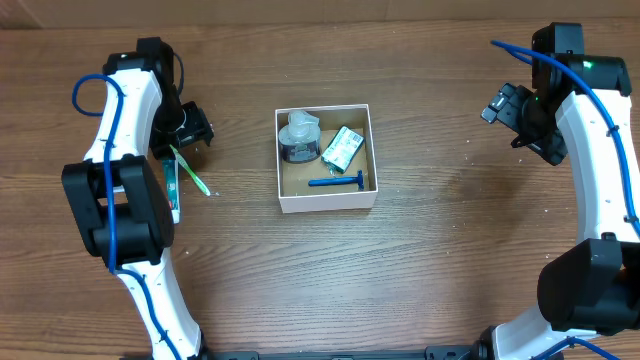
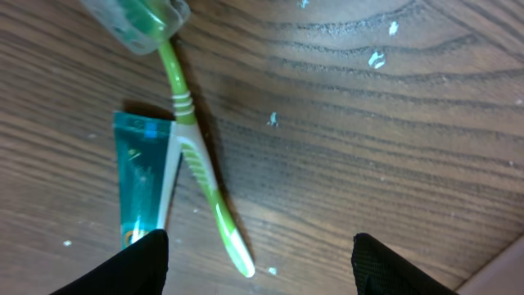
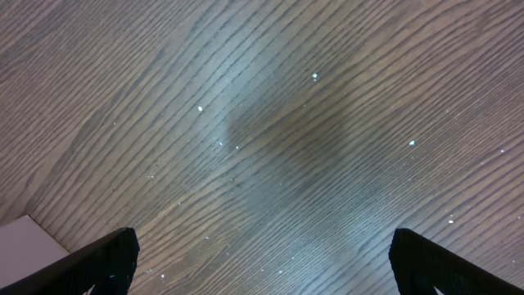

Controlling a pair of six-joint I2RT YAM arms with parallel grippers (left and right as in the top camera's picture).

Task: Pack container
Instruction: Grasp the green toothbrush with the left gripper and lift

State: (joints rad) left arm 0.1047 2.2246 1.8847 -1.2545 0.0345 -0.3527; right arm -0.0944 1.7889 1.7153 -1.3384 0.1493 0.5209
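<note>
My left gripper hovered, jaws apart, over the toothbrush and toothpaste, at nine o'clock of the container mid-table. My right gripper, jaws apart too, hung empty at two o'clock. I judged a pick-up was in hand, calling for a drop onto the toothbrush handle.

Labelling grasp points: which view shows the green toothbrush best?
Left wrist: the toothbrush fills the frame, from clear-capped head to handle tip, with the toothpaste alongside. Overhead shows it tiny, detail lost. Right wrist shows only table, no toothbrush.
</note>
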